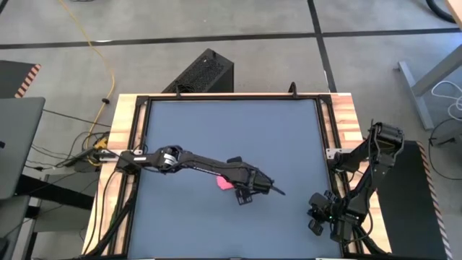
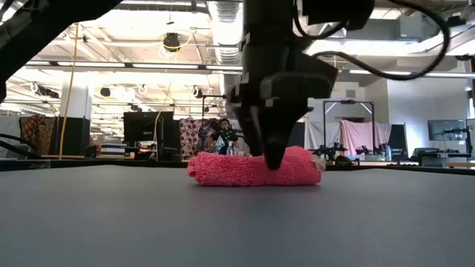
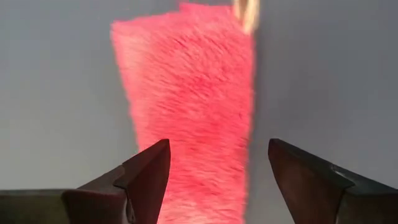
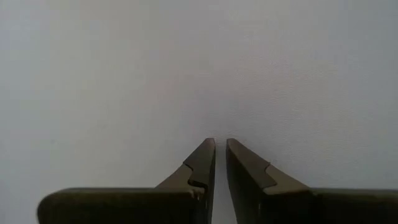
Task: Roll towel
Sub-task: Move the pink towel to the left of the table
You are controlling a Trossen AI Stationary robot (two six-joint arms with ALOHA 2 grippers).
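Left tool fingers spread, straddling the pink towel without pinching it. Towel lies mid-worktop as a rolled, fuzzy log, looks done. Judgement: lift straight up, clear of the pile, so the roll doesn't snag or unwind. Right tool nearly pressed together, empty, parked at the worktop's right edge. Worktop matte dark grey.

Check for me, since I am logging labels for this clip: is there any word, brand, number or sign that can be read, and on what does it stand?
None can be read.
The towel shows plain pink cloth; a small pale tag at its end is too blurred to read.
The table and the left gripper show no lettering.
Screens in the room behind, in the low view, are too small to read.
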